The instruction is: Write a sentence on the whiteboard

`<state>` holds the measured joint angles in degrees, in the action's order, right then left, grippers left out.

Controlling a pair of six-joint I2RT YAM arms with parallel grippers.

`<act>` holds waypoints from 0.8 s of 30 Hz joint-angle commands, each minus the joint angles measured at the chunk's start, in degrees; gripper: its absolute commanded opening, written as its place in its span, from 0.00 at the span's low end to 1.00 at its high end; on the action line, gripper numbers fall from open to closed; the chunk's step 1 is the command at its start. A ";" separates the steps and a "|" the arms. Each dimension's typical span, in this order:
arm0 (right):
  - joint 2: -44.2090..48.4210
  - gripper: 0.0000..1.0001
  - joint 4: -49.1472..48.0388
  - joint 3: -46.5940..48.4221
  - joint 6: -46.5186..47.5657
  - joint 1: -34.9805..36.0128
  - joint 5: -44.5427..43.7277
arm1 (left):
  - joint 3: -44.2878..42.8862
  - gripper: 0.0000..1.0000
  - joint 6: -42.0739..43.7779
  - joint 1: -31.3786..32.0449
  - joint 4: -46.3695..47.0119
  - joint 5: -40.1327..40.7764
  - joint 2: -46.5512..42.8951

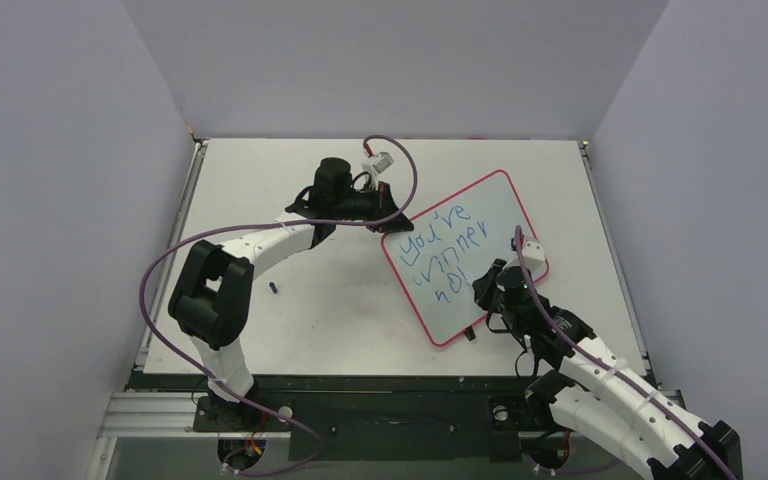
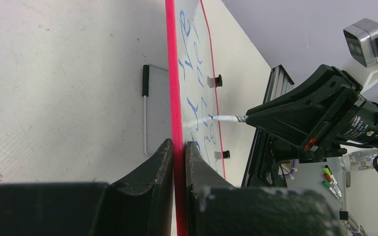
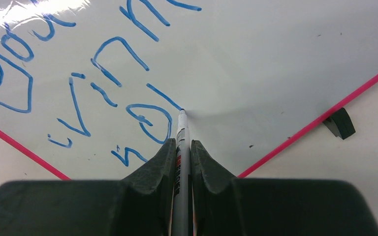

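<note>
Grey-walled booth, white tabletop. Right jaws clamped narrow on the pen, barrel running straight out between them. Its tip touches the whiteboard just ahead of the jaws, at the lower end of a slanted blue stroke. Left of the tip sits the sentence, three slanted blue lines, the third only partly filled, so I judge the step as mid-letter on the last line. Bare board lies ahead and right of the tip, up to the pink frame, with a black foot just past it. Left jaws, across the board from the right ones, pinch the frame edge between them, bracing the board, which looks propped at a tilt. To do it well: light, even tip pressure so the board does not rock in the left grip; short strokes, clean lifts between letters; drift right into the bare area, stop short of the frame. Likely risk: pressing hard flexes the board and thins the line.
</note>
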<state>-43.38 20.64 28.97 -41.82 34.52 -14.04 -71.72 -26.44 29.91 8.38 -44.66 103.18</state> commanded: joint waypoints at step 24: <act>-9.78 0.00 -2.46 8.47 3.63 -4.13 0.40 | -0.28 0.00 3.19 2.17 0.67 -4.38 -2.15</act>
<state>-51.07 21.12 35.29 -39.35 31.03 -15.07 -71.72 -26.35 29.91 8.36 -44.64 103.18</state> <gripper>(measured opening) 0.105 0.068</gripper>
